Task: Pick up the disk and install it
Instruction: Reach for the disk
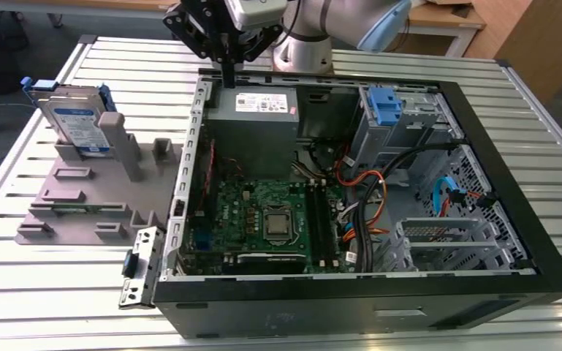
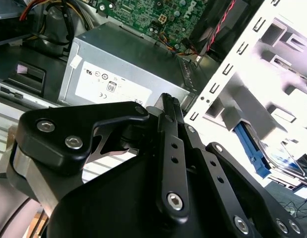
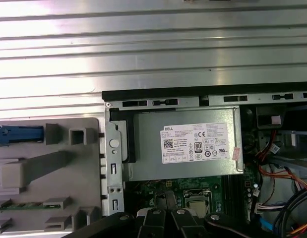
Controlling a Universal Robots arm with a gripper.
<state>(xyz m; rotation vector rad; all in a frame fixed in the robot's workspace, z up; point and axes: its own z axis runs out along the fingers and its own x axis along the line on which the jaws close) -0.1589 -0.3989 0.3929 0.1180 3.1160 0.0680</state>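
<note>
The disk (image 1: pixel 76 121), a flat silver drive with a white-and-blue label and blue side rails, stood upright on its edge in a grey holder, outside the computer and at the exterior view's left. Nothing gripped it.

A slatted metal table (image 1: pixel 27 292) carried everything. On it lay an open black computer case (image 1: pixel 503 172), its inside facing up. The pale robot arm (image 1: pixel 329 22) reached in from the far side of the table.

The grey holder (image 1: pixel 76 197), a flat moulded tray with posts and slots, sat just beside the case on the exterior view's left. The disk rested at its far end, next to a grey post. In the first wrist view, a blue rail (image 3: pixel 17 135) showed at the edge of that tray.

Inside the case, a grey power-supply box (image 1: pixel 261 121) with a white sticker filled the far corner nearest the holder; both wrist views looked down on it (image 3: pixel 143 163) (image 2: pixel 128 54). A green motherboard (image 1: pixel 261 212) lay in front of it. A tall blue plastic clip (image 1: pixel 383 106) stood in the drive cage toward the exterior view's right.

The black gripper (image 1: pixel 230 79) hung above the far edge of the power-supply box, well apart from the disk. Its fingers were pressed together with nothing between them, and in the second wrist view they met at one narrow tip (image 2: pixel 168 99).
</note>
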